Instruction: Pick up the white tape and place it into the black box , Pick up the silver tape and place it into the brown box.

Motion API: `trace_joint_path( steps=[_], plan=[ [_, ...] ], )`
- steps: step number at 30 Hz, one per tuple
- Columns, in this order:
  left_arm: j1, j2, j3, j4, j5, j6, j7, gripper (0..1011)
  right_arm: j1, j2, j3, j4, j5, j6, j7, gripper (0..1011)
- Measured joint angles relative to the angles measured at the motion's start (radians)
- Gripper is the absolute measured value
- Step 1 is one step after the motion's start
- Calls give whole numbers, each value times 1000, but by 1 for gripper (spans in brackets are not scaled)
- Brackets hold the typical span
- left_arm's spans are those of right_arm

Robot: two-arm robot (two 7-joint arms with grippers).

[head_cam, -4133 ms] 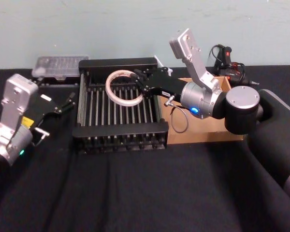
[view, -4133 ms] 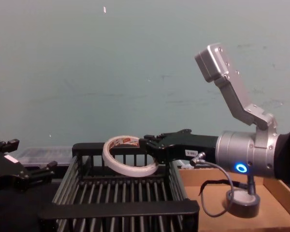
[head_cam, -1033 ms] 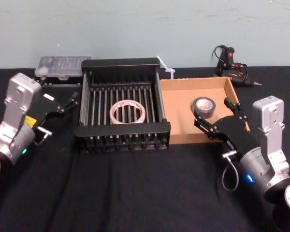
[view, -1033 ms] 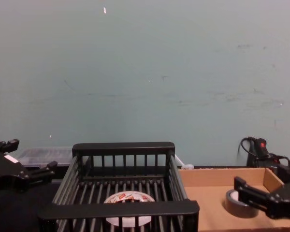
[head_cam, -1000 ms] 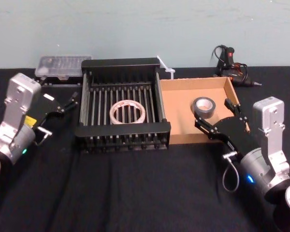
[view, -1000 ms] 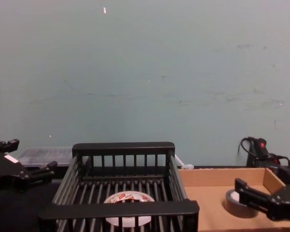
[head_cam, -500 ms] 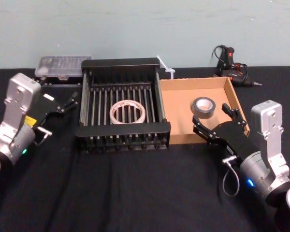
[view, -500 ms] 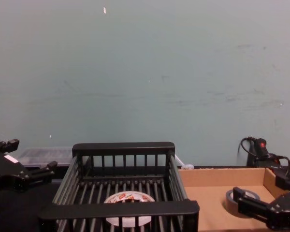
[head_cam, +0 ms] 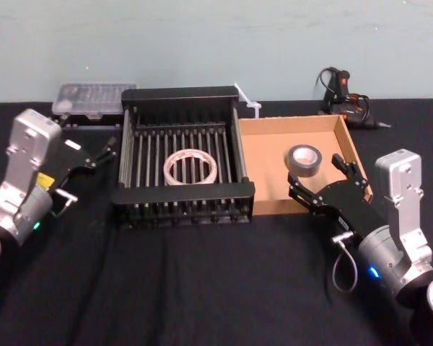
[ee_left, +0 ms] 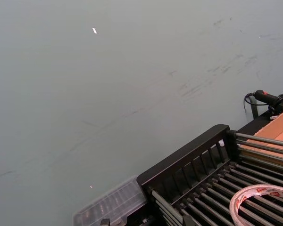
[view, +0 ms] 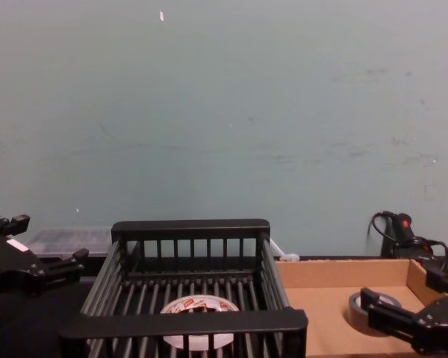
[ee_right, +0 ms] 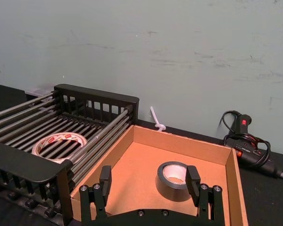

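Black cloth covers the table [head_cam: 202, 288], where the white tape [head_cam: 191, 166] lies flat in the black box [head_cam: 180, 193] and the silver tape [head_cam: 304, 158] sits in the brown box [head_cam: 274, 155]. Both placements look done, so the right gripper [head_cam: 325, 182], open and empty at the tray's near wall, should retreat clear of that rim. Left gripper [head_cam: 101, 151] is parked open beside the crate; a clear case [head_cam: 94, 97] and glue gun [head_cam: 343, 97] sit behind, obstructing nothing.

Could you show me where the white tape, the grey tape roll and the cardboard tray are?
white tape [head_cam: 191, 167], head view, on its ring wall.
silver tape [head_cam: 304, 158], head view, on its top face.
brown box [head_cam: 263, 166], head view, on its bare floor.
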Motion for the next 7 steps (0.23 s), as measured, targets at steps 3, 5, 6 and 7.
trace_joint_path(
  steps=[3,5,6,7],
  plan=[
    [0,0,0,0,0,0,0,1001,0,0,0,0,0,0,0,1002],
    [0,0,0,0,0,0,0,1001,0,0,0,0,0,0,0,1002],
    [0,0,0,0,0,0,0,1001,1,0,0,1,0,-1,0,1002],
    [0,0,0,0,0,0,0,1001,1,0,0,1,0,-1,-1,1002]
  ],
)
